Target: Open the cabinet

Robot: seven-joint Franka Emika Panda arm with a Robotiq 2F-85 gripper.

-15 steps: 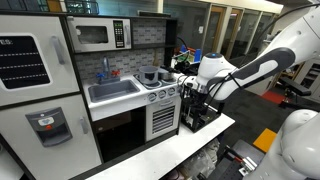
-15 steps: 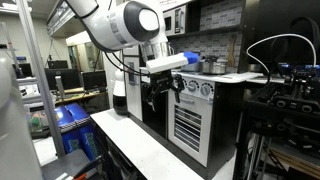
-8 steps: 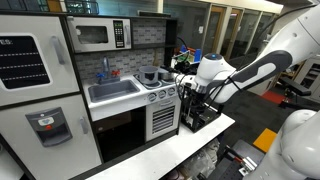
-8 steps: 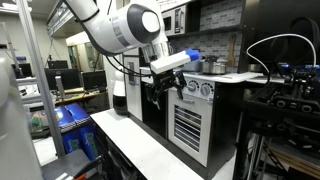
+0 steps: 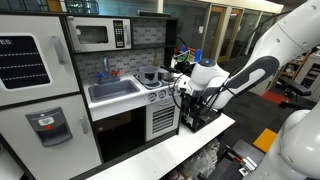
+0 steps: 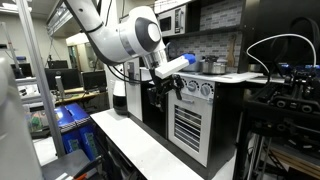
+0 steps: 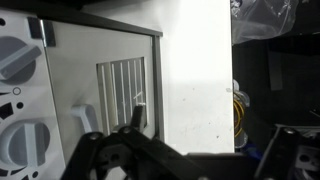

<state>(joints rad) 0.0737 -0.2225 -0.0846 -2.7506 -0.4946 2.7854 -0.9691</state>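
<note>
The cabinet (image 5: 162, 121) is the toy kitchen's small oven compartment, with a white door bearing grey slats below a panel of knobs. Its door looks shut in both exterior views (image 6: 189, 126). My gripper (image 5: 185, 97) hangs at the door's outer edge, level with the knob panel, and also shows in an exterior view (image 6: 166, 88). In the wrist view the slatted door (image 7: 122, 88) lies turned on its side. My gripper (image 7: 205, 138) is open and empty. One dark finger (image 7: 135, 116) is beside the slats and the white tabletop lies between the jaws.
A tall white fridge (image 5: 35, 80) stands beside the sink (image 5: 113, 91), with a microwave (image 5: 98, 35) above. Below the sink is a dark open compartment (image 5: 120, 135). Knobs (image 7: 15, 60) sit next to the door. A white tabletop (image 6: 135, 150) carries the kitchen.
My gripper has shifted a little toward the cabinet's edge and the wrist has tilted. The cabinet door has not moved.
</note>
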